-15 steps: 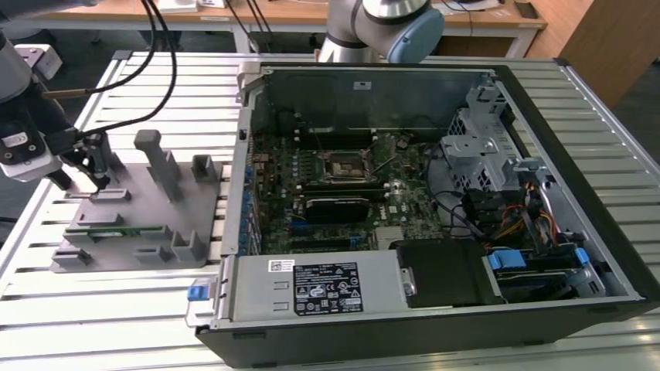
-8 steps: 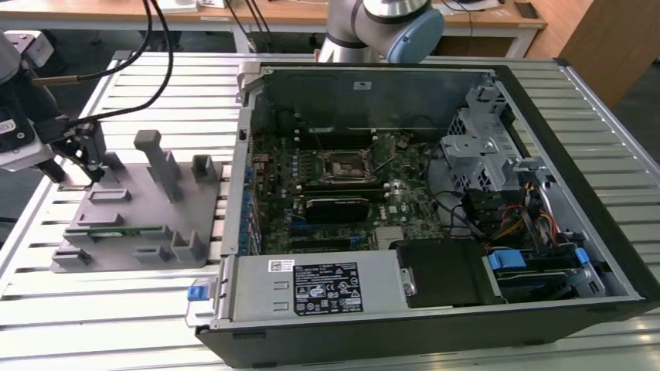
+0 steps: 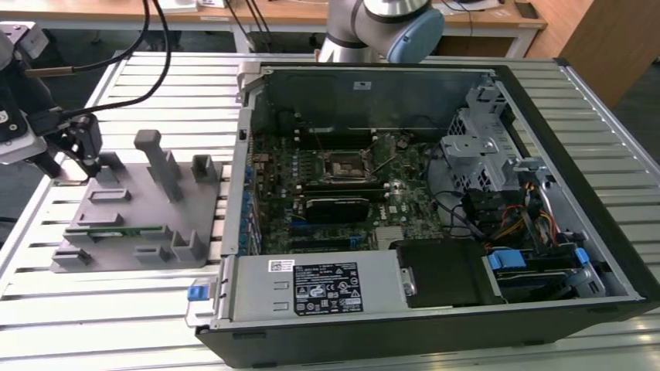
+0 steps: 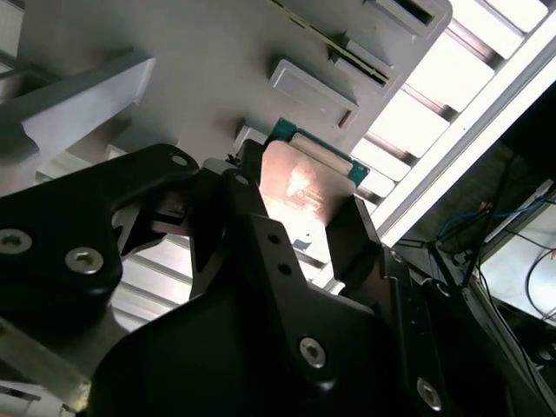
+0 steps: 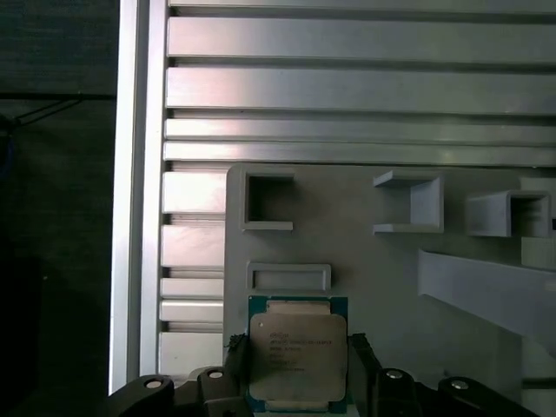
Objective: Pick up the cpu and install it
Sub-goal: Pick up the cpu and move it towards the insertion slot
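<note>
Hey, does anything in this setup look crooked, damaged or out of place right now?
Nothing stands out. The cpu sits square between the gripper fingers, held above the grey fixture. The computer case lies open on its side, and I see nothing spilled or broken.

Slatted aluminium table (image 3: pixel 124 309), wooden desk (image 3: pixel 278 15) behind

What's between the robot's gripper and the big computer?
In the exterior view, the grey fixture sits between the gripper and the open computer case, on the slatted table.
</note>
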Robot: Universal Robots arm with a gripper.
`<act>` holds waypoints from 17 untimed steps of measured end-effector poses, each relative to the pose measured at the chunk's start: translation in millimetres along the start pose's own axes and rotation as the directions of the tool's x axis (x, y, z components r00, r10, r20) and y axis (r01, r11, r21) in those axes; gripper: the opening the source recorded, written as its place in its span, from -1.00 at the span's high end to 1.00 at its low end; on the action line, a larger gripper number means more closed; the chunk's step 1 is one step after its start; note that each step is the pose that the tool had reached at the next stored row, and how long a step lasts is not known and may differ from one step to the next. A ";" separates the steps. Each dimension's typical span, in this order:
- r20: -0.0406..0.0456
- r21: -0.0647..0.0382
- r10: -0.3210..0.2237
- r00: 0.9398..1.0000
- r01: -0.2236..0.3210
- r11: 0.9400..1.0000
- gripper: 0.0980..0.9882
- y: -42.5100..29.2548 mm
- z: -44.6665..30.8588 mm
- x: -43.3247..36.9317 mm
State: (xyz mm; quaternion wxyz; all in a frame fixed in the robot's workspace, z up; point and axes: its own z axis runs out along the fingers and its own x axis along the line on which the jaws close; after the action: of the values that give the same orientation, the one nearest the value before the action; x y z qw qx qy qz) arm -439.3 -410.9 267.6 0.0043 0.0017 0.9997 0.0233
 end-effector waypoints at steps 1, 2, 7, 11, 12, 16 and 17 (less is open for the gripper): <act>0.000 0.000 0.000 1.000 0.000 1.000 0.00 0.0 -1.0 0.0; 0.000 0.000 0.000 1.000 0.000 1.000 0.00 0.1 -2.3 0.0; 0.000 0.000 0.000 1.000 0.000 1.000 0.00 0.4 -8.2 -0.1; 0.000 0.000 0.000 1.000 0.000 1.000 0.00 0.7 -13.4 -0.1; 0.000 0.000 0.000 1.000 0.000 1.000 0.00 0.7 -15.0 -0.1; 0.000 0.000 0.000 1.000 0.000 1.000 0.00 1.0 -20.8 -0.2; 0.000 0.000 0.000 1.000 0.000 1.000 0.00 1.1 -22.5 -0.2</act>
State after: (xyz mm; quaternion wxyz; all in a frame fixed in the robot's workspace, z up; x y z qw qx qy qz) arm -439.2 -410.9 290.1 0.0043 0.0017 0.9997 0.0235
